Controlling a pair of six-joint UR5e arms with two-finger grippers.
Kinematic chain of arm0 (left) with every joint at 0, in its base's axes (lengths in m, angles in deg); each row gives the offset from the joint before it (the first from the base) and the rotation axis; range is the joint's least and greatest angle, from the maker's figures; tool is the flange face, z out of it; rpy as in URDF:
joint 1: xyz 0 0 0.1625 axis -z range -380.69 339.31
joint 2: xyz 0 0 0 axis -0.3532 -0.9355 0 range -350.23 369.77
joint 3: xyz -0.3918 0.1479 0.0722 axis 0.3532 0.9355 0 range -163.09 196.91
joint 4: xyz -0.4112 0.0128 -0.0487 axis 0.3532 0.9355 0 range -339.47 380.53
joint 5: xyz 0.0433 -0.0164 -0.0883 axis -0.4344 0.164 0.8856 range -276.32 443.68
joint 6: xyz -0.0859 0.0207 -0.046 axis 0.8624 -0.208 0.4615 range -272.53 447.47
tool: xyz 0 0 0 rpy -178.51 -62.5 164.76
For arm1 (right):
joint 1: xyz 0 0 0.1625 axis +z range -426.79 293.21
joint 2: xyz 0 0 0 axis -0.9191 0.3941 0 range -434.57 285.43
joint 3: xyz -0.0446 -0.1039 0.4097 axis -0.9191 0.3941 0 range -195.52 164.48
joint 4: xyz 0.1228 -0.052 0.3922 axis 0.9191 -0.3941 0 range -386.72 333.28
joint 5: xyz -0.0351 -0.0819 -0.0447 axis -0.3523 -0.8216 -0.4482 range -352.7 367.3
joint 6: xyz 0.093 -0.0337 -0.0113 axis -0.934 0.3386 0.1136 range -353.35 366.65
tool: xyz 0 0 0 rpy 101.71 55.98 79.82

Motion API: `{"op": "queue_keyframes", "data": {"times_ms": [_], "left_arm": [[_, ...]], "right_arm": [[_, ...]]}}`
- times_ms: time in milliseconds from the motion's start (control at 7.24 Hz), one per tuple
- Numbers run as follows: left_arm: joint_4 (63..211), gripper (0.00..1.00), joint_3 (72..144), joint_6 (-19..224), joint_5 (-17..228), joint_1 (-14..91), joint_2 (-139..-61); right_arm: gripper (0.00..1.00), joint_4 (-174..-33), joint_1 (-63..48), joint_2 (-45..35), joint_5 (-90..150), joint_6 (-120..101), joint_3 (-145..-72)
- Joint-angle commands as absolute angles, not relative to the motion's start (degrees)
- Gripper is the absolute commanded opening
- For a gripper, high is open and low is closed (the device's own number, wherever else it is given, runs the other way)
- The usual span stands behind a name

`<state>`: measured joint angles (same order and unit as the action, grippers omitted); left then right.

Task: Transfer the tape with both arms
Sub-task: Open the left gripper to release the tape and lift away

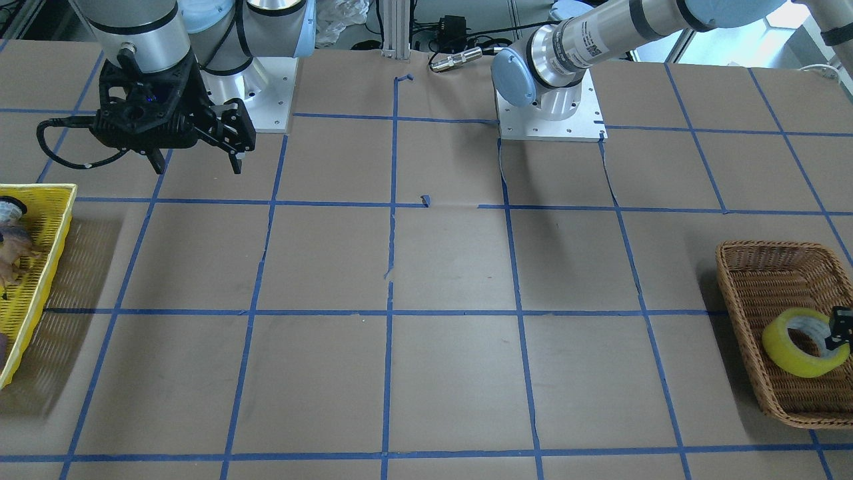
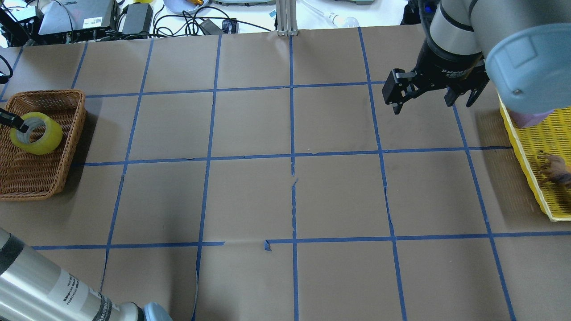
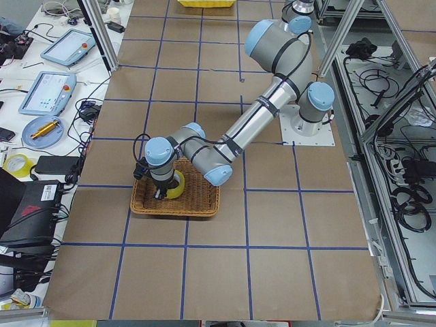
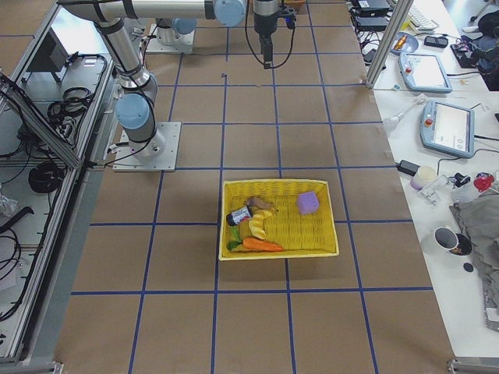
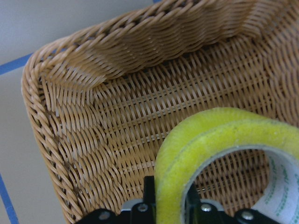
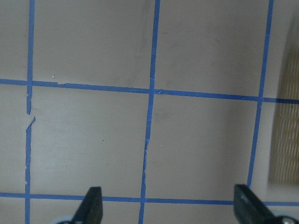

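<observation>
Pinching the tape (image 5: 210, 135) with my left fingers (image 5: 149, 198) in the basket (image 5: 33, 112) at the surface's (image 2: 250, 191) left edge, I held my right fingers (image 6: 92, 205) wide.

The tape (image 2: 50, 137), a bright yellow ring with a white printed core, lies flat in the wicker basket (image 2: 31, 178). The left end effector (image 5: 169, 199) pinches its wall. The right end effector (image 2: 431, 107) hangs spread wide above the counter (image 2: 250, 196).
</observation>
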<state>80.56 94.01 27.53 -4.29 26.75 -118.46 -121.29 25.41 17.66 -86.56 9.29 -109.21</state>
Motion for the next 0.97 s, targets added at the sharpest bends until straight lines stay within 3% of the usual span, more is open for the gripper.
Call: {"op": "queue_keyframes", "data": {"times_ms": [0, 276, 829], "left_arm": [[81.0, 0.9, 94.69, 31.2, -4.12, 26.86, -117.94], [87.19, 0.91, 94.0, 32.79, -3.42, 31.48, -111.47], [104.88, 0.92, 94.96, 73.74, -8.25, 53.36, -97.04]], "right_arm": [[1.0, -121.29, 25.41, 17.63, -86.74, 9.29, -109.21], [1.0, -121.2, 25.41, 17.62, -86.66, 9.29, -109.3], [1.0, -121.2, 25.41, 17.62, -86.66, 9.29, -109.3]]}}
